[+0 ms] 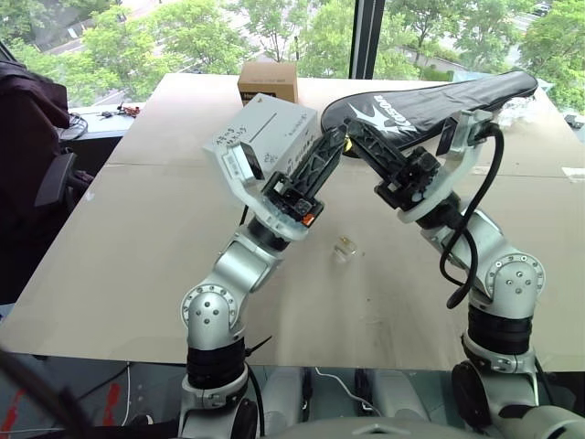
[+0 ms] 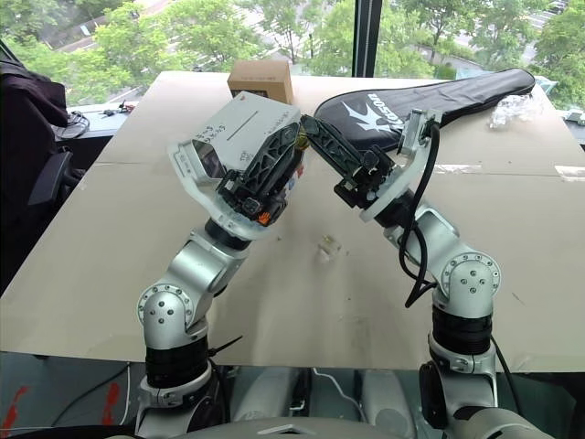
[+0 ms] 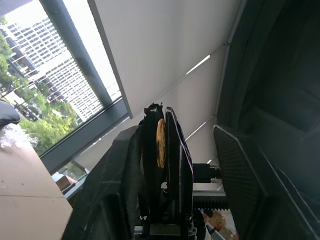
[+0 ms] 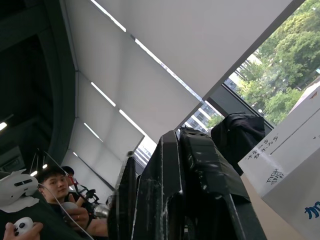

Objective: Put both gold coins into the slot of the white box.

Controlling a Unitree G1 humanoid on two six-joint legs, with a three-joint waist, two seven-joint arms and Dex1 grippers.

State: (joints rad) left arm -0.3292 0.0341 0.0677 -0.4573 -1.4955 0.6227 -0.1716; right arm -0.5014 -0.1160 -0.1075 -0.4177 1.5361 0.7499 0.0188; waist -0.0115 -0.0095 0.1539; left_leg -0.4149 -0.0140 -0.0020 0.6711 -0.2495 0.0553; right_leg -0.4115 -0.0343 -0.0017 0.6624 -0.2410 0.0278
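Both arms are raised over the table and their grippers meet tip to tip. One gold coin [image 3: 160,142] stands on edge between the fingers of my right gripper [image 1: 350,137], which is shut on it. My left gripper [image 1: 340,144] straddles those fingertips. Its ribbed pad [image 3: 240,175] stands a small gap away from them, so it is open. The coin also glints at the meeting point [image 2: 300,142]. The white box [image 1: 274,123] sits just behind my left gripper, tilted, with black handwriting. The slot [image 2: 245,128] shows as a thin dark line on its upper face.
A small clear plastic holder [image 1: 345,247] lies on the tabletop below the grippers. A brown carton [image 1: 268,82] stands behind the white box, and a long black bag [image 1: 439,101] lies at the back right. A person [image 4: 55,185] sits off to one side.
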